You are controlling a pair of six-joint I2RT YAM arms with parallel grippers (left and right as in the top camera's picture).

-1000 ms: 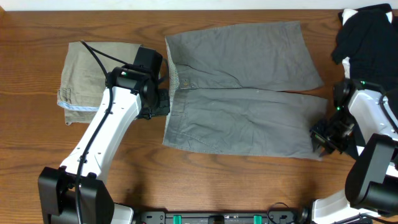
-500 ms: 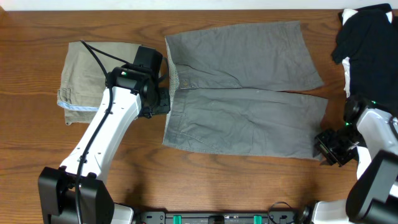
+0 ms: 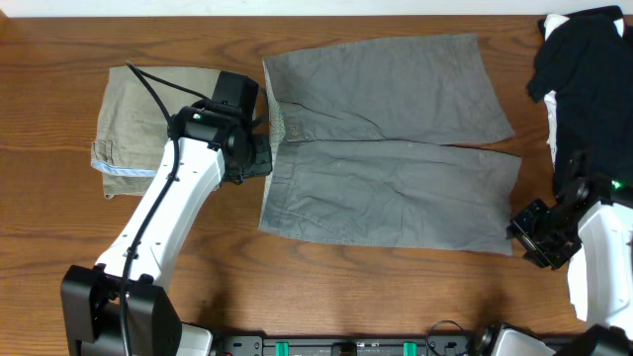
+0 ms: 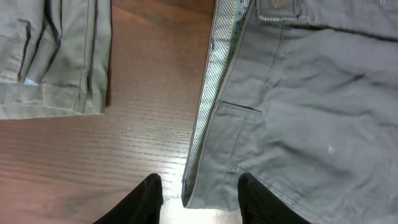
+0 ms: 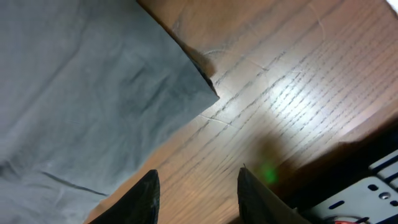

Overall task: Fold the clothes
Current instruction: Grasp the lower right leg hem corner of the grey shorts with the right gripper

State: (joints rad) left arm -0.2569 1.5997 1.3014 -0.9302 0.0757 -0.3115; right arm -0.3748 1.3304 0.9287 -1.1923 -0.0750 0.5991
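At worktop (image 3: 49,247) left, folded olive-khaki shorts (image 3: 129,109); unfolded yet: grey shorts (image 3: 396,168), black garments (image 3: 584,49); left claw (image 4: 200,186), right claw (image 5: 198,180) spread, pinching nothing.

Black garment (image 3: 584,49) cut off at right edge, olive shorts (image 3: 127,129) partly behind left arm (image 3: 158,203)

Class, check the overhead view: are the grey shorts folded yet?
No, the grey shorts lie spread flat on the table, both legs side by side.
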